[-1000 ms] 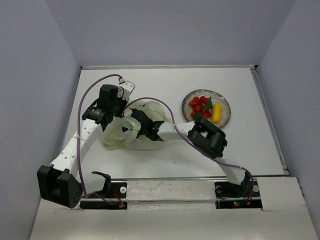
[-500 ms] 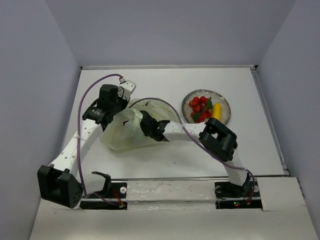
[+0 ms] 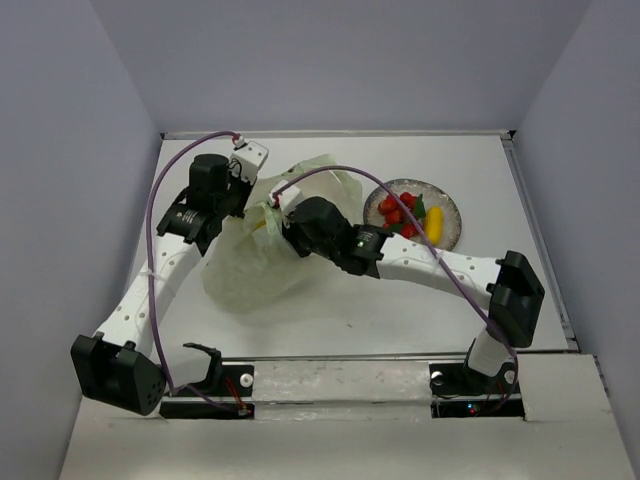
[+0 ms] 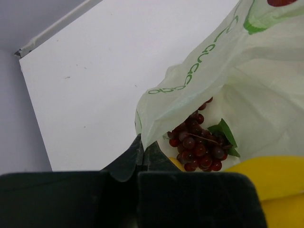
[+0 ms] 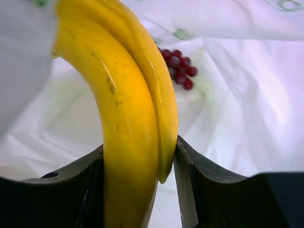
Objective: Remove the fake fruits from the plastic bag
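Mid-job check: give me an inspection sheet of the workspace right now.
Surface: white table, no spills seen.
Job's things: plastic bag holds grape bunch and banana; red berry cluster and yellow fruit on the plate.
Clutter: nothing seen.
Grippers: left gripper shut on the bag's edge; right gripper shut on banana.
Cables: purple cables loop above both arms.
Surroundings: plain grey walls.

White-shelled left arm [image 3: 145,292] and right arm [image 3: 450,265], chunky black joints [image 3: 518,288], looping purple cables [image 3: 151,230], matte black gripper fingers [image 5: 213,194].
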You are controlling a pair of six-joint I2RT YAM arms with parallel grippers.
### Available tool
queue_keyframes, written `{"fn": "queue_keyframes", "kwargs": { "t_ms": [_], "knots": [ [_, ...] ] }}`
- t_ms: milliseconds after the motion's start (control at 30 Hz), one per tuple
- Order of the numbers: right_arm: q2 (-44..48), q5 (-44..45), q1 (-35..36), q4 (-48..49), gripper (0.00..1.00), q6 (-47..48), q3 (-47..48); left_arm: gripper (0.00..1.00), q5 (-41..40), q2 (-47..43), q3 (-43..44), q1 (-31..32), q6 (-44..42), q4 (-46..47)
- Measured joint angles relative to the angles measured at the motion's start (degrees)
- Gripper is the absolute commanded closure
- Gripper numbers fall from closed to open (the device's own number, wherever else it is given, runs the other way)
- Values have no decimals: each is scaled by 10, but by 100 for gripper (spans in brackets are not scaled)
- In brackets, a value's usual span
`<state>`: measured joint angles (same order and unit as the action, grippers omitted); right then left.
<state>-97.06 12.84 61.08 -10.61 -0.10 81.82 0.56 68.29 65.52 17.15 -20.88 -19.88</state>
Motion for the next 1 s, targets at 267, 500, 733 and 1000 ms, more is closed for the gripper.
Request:
{"fn": "queue_keyframes", "kwargs": {
  "t_ms": [267, 500, 733, 1000],
  "knots": [
    [0, 133, -23, -50, 99, 23, 10, 100, -13, -4, 1, 0, -13, -12],
    [-16, 227, -77, -94, 99, 30, 34, 100, -3, -39, 1, 0, -18, -14],
    [-8, 138, -96, -130, 99, 18, 64, 100, 9, -47, 1, 0, -18, -15],
    [121, -10, -94, -125, 99, -20, 125, 100, 15, -43, 1, 0, -13, -8]
  ]
}}
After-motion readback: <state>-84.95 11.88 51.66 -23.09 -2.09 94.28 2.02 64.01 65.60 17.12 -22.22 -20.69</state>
